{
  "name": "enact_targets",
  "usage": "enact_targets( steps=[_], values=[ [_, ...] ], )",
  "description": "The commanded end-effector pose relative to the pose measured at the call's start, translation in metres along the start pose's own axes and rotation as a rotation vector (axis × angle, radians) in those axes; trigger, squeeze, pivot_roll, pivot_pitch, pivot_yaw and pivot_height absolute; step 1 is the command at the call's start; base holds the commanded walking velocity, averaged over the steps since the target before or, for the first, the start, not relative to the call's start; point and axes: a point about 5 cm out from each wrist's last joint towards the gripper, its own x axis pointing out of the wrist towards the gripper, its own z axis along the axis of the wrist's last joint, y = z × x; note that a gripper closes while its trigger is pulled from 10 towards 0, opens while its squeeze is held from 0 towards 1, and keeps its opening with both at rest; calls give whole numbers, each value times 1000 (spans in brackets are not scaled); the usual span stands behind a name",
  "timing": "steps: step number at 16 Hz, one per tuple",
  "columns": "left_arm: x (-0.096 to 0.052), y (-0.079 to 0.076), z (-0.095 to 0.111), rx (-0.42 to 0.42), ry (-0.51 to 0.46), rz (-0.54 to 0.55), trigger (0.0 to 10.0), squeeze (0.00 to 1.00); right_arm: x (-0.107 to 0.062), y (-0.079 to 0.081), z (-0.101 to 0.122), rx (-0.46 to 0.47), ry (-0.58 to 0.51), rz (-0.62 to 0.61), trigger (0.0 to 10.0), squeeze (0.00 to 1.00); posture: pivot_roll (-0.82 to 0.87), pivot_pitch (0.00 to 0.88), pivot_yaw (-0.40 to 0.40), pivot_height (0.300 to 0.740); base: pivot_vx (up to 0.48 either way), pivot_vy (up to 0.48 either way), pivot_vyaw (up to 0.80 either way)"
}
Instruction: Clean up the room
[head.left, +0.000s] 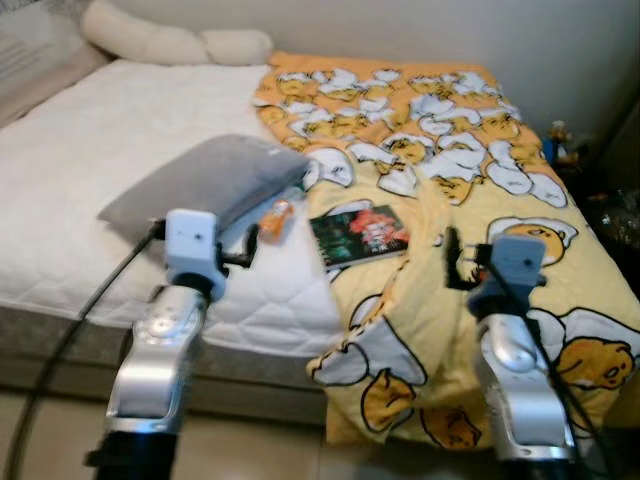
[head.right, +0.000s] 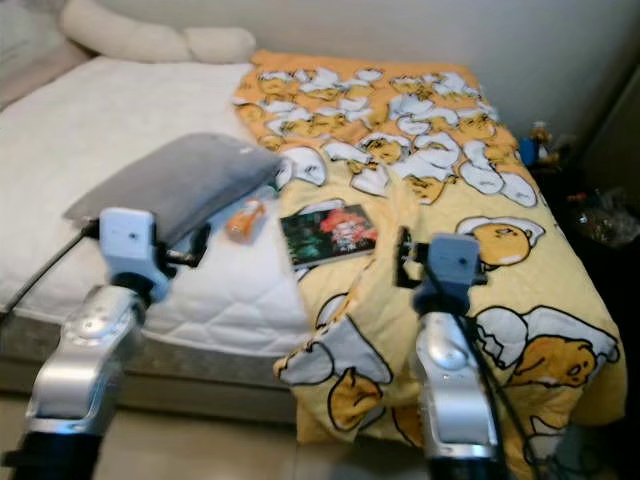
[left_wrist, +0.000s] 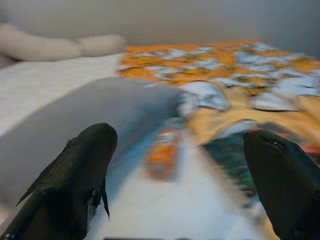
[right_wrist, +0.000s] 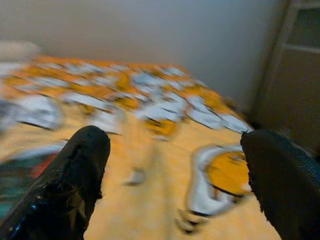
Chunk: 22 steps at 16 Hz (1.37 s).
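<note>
Two things lie loose on the bed (head.left: 90, 190): orange bottle (head.left: 277, 221) beside grey pillow (head.left: 215, 185), and book (head.left: 360, 235). Both jaws gape wide (empty); bring your left gripper (left_wrist: 182, 175) squarely over the bottle.

Both wrist views are motion-blurred: the orange item (left_wrist: 162, 154) by the grey pillow (left_wrist: 95, 117) is a smear with no readable label, and the book (left_wrist: 235, 160) is a dark patch. The blanket (right_wrist: 165, 115) pattern is streaked. Small objects (head.left: 560, 140) at two o'clock beyond the bed are too small to identify. Both arms are cut off at six o'clock
</note>
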Motion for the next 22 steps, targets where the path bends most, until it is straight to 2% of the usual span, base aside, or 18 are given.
enact_targets(
  steps=[1, 3, 4, 7, 10, 12, 13, 15, 17, 19, 21, 22],
  values=[
    [1, 7, 3, 19, -8, 24, 10000, 1000, 2, 3, 1, 38, 12, 33, 10000, 0, 41, 0, -1, 740, 345, 0, 0],
    [2, 7, 3, 18, -9, 25, 10000, 1000, 1, 3, 1, 36, 15, 34, 10000, 0, 43, 0, -2, 740, 343, 0, 0],
    [3, 7, 2, 9, -8, 32, 10000, 1000, 1, 4, 1, 77, 34, 27, 10000, 0, 46, 0, 0, 740, 330, 0, 0],
    [5, 9, 1, 14, -8, 41, 10000, 1000, 6, 9, 4, 76, 23, 33, 10000, 0, 52, 0, 1, 740, 310, 0, 0],
    [8, 5, 6, 27, -23, 29, 10000, 1000, 7, 11, 6, 114, 19, 58, 10000, 0, 66, 0, -17, 740, 302, 0, 0],
    [7, 5, 6, 13, -30, 35, 10000, 1000, 5, 13, 5, 107, 27, 69, 10000, 0, 60, 0, -16, 740, 0, 0, 0],
    [7, 4, 7, 22, -29, 30, 10000, 718, 5, 12, 5, 81, 24, 55, 10000, 0, 57, 0, -13, 740, 0, 0, 0],
    [7, 4, 6, 34, -26, 25, 10000, 706, 5, 10, 5, 75, 25, 42, 10000, 0, 56, 4, -13, 740, 0, 0, 0],
    [7, 4, 5, 35, -21, 25, 10000, 710, 5, 13, 6, 170, 32, 76, 10000, 0, 56, 7, -14, 740, 0, 240, 0],
    [9, 5, 8, 44, -28, 24, 10000, 710, 6, 14, 8, 117, 16, 80, 10000, 0, 53, 10, -14, 740, 0, 480, 0],
    [11, 5, 10, 44, -33, 22, 10000, 714, 8, 11, 10, 73, -23, 23, 10000, 0, 52, 11, -13, 740, 0, 401, -400],
    [12, 5, 11, 41, -36, 22, 10000, 714, 9, 12, 9, 88, -6, 21, 10000, 0, 51, 12, -13, 740, 0, 390, -800]
  ],
)
